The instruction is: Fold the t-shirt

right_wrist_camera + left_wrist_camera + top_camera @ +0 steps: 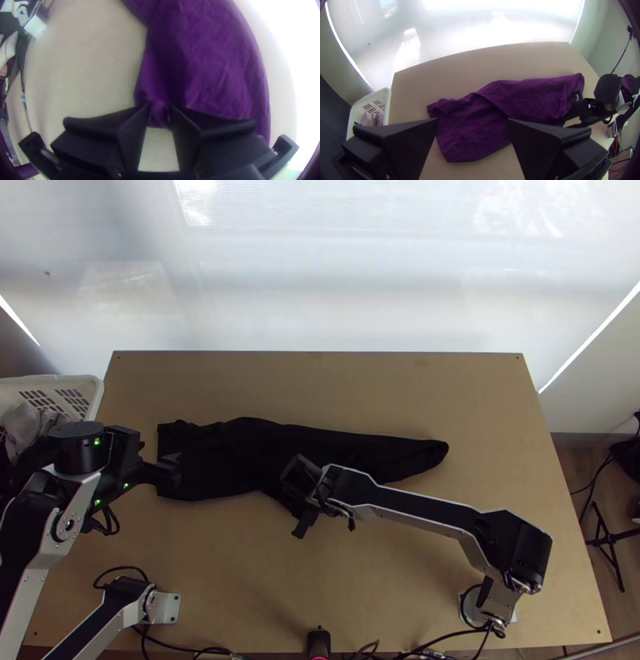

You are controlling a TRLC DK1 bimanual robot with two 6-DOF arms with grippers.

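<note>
T-shirt (352, 448): it is lying long and wrinkly across the table (400, 384), looking dark, with a slanting crease near its middle.
T-shirt ends: one is spreading out wide and flat toward the basket, and the other is making a round, narrower shape on the right side of the table. I am not able to tell how many layers are lying there.
Left gripper (170, 470): it is hanging by the wide end of the T-shirt. Its jaws are standing wide apart.
Right gripper (302, 522): it is pointing down at the near edge of the T-shirt, around the middle. Its jaws are leaving a narrow gap, and a small corner of cloth is showing between the tips. I am not able to tell if they are pinching it.
Basket (94, 396): it is white with little slots and is standing by the table's left side.
Cloth inside (28, 422): something pale is lying bunched in the basket.
</note>
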